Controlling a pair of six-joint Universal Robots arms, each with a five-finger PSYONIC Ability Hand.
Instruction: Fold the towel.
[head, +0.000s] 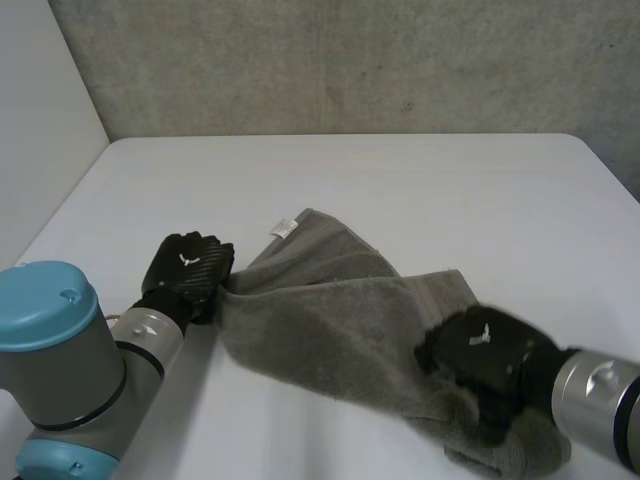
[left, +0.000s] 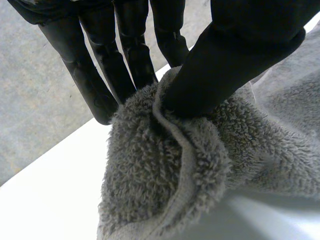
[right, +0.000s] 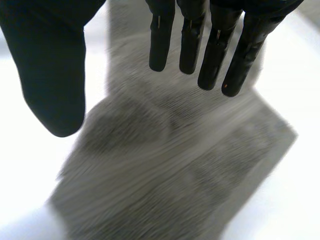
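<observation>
Against a bare concrete wall (head: 350, 70), a white tabletop (head: 400, 190) carries a grey terry towel (head: 320, 310), which lies in a rumpled diagonal band with its small white label (head: 284, 228) at the far corner.

The robot's left hand (head: 188, 265) grips the towel edge just down from the label, on the left arm's side. In the left wrist view, the thumb (left: 225, 65) presses a thick bunched fold of towel (left: 165, 180) against the fingers (left: 95, 75), a firm pinch.

The right hand (head: 480, 350) sits over the towel's end farthest from the label. The right wrist view shows its fingers (right: 210, 45) straight and close together, the thumb (right: 50, 75) held wide apart, with the towel (right: 165, 165) beneath the palm and nothing clasped. Whether the palm touches the pile cannot be told.

The cloth looks soft, limp and light, with a deep loop pile that should give plenty of friction, so slipping is unlikely. It will probably sag and crease wherever it is unsupported. Nothing about it is fragile.

The hemmed edges and corners look like the surest holds. A pinch at the corner farthest from the label, matching the left hand's grip, would likely let the towel be drawn taut before it is doubled over.
</observation>
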